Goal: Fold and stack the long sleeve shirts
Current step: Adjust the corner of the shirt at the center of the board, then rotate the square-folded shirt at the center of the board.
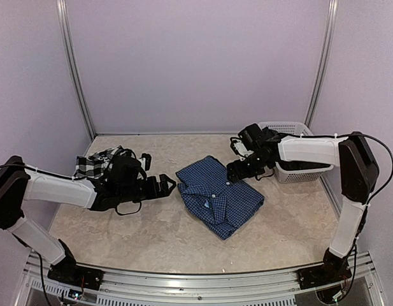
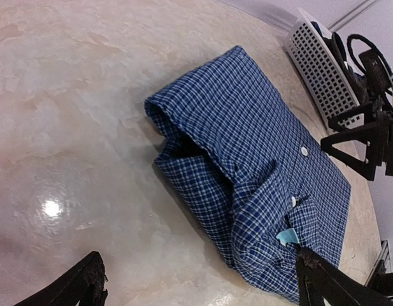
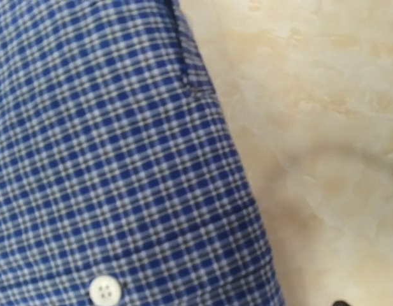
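Note:
One long sleeve shirt, blue with a fine check, lies folded in the middle of the table, collar toward the left arm. The other, black-and-white plaid, lies bunched at the far left behind the left arm. My left gripper is open just left of the blue shirt's collar; in its wrist view the fingertips straddle the shirt's near corner without touching it. My right gripper hovers at the shirt's far right edge, jaws apart and empty. Its wrist view shows cloth, a white button and bare tabletop.
A white plastic basket stands at the back right, right behind the right arm, and shows again in the left wrist view. Beige marbled tabletop surrounds the shirt. Pale walls with metal posts enclose the table.

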Available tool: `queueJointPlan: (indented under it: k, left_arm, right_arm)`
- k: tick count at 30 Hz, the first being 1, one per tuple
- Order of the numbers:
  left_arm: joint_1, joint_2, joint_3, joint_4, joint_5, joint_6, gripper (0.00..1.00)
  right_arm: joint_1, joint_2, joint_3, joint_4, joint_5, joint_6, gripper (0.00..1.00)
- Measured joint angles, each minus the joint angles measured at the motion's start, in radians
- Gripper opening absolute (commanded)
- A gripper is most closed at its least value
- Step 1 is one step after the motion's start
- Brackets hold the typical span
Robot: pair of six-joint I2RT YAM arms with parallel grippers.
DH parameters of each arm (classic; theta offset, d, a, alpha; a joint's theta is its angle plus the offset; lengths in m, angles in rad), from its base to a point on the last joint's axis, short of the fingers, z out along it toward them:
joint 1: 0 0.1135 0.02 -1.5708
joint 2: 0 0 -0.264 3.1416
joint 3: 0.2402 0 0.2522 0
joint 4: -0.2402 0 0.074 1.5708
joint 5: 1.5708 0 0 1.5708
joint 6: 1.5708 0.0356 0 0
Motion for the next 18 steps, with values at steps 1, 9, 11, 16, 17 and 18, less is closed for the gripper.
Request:
queueJointPlan:
  k: [1,9,11,16,17,18]
  left_arm:
    - [-0.026,0.023,0.001,0.024,0.007,-0.021,0.99]
    - [-0.146,0.199,0.061,0.122,0.049,-0.127,0.99]
    - [-0.148,0.225,0.064,0.148,0.068,-0.153,0.99]
    - [-0.154,0.252,0.064,0.195,0.098,-0.200,0.99]
    - [-0.156,0.259,0.064,0.209,0.106,-0.209,0.99]
    - [-0.158,0.266,0.064,0.223,0.114,-0.217,0.99]
  right_arm:
    - [-0.013,0.000,-0.008,0.014,-0.025,0.002,0.88]
    - [-0.117,-0.018,-0.137,0.129,-0.241,0.026,0.88]
    - [-0.138,-0.018,-0.153,0.147,-0.290,0.029,0.88]
    - [-0.164,-0.013,-0.156,0.197,-0.373,0.034,0.88]
    - [-0.166,-0.010,-0.156,0.207,-0.388,0.035,0.88]
    - [-0.167,-0.007,-0.156,0.214,-0.402,0.037,0.88]
